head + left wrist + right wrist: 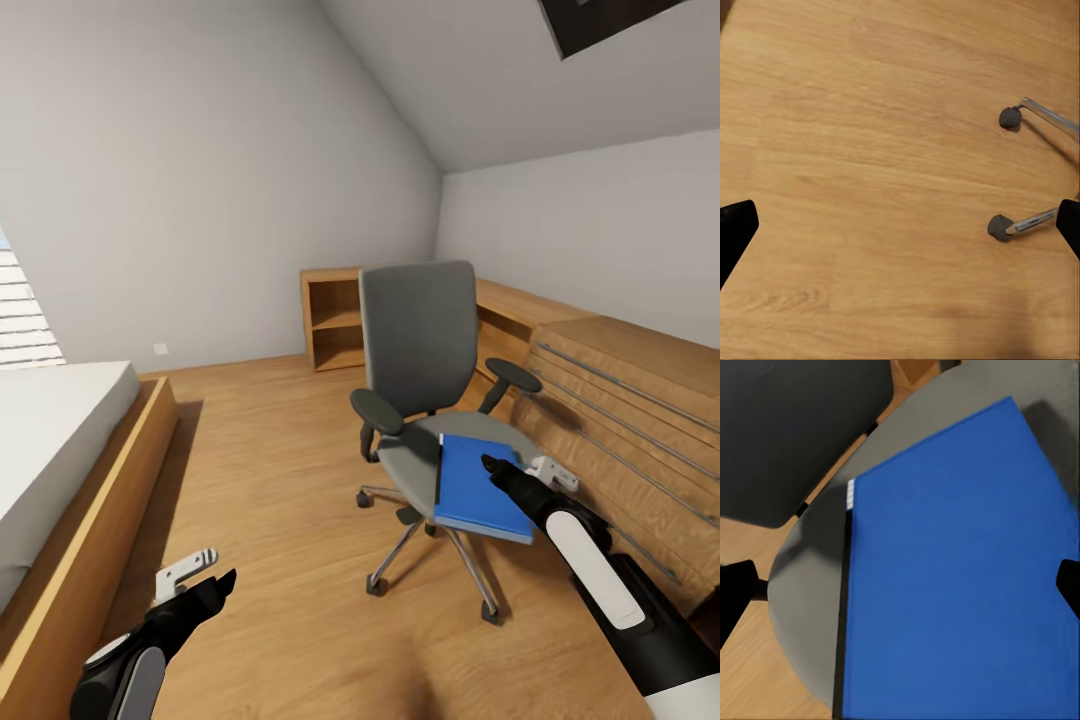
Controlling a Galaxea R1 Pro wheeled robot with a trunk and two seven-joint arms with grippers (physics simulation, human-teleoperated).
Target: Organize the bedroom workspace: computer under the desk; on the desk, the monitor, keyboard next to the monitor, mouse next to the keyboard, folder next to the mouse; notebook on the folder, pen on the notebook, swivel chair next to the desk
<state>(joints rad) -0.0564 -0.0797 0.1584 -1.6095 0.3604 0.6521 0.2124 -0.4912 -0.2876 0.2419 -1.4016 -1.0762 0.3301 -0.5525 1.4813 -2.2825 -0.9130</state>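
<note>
The swivel chair (418, 340), grey with black armrests, stands on the plank floor in the middle of the bedroom. The bright blue folder (475, 490) with a black spine lies flat on its seat (810, 577), overhanging the front edge. My right gripper (522, 468) hangs open just above the folder (960, 570), and its fingertips (736, 589) are spread wide over it. My left gripper (215, 567) is open low over the bare floor, left of the chair's star base. Its camera sees two castors (999, 227).
A wood-framed bed (60, 450) runs along the left. A light wood chest of drawers (630, 420) lines the right wall close to the chair. An open wood shelf (335, 320) stands at the back. Open floor (270, 460) lies between bed and chair.
</note>
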